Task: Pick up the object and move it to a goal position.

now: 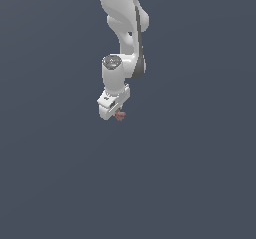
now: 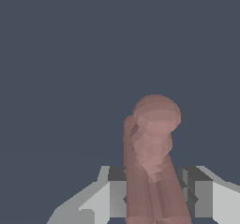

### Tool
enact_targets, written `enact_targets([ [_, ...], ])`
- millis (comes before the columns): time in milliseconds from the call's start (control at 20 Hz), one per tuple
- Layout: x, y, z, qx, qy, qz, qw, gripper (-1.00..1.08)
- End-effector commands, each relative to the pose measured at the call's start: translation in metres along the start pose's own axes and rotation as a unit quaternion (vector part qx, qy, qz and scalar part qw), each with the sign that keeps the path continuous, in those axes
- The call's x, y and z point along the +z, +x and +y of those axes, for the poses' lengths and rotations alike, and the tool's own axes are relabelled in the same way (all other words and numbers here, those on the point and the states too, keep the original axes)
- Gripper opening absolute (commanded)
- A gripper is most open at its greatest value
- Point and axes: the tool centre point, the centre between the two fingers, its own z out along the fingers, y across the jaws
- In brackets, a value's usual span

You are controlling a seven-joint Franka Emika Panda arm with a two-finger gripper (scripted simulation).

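end effector (image 1: 118, 111) clenched on the object (image 1: 120, 115), a tiny reddish-pink stub sitting between the fingers (image 2: 206, 197) and poking out past the tips. step in hand looks like carrying it to the goal: keep the squeeze steady, move smooth, no wrist twisting, since the piece is small and irregular and could slip. no goal marker visible. surroundings are plain dark blue-grey; can't tell any table edge.

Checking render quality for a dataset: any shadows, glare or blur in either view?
Exterior view: flat, even light, no cast shadows or glare, and the object is tiny under the gripper. Wrist view: object sharp but faceted, cropped at the frame edge.
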Motion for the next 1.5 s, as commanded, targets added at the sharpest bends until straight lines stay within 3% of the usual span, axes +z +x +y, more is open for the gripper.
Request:
enact_targets([
  [0,0.001,0.000,0.000,0.000,0.000,0.000,1.0000,-1.00],
  [700,-0.013,0.015,0.010,0.000,0.000,0.000,1.0000,-1.00],
  [1450,-0.078,0.091,0.063,0.000,0.000,0.000,1.0000,-1.00],
])
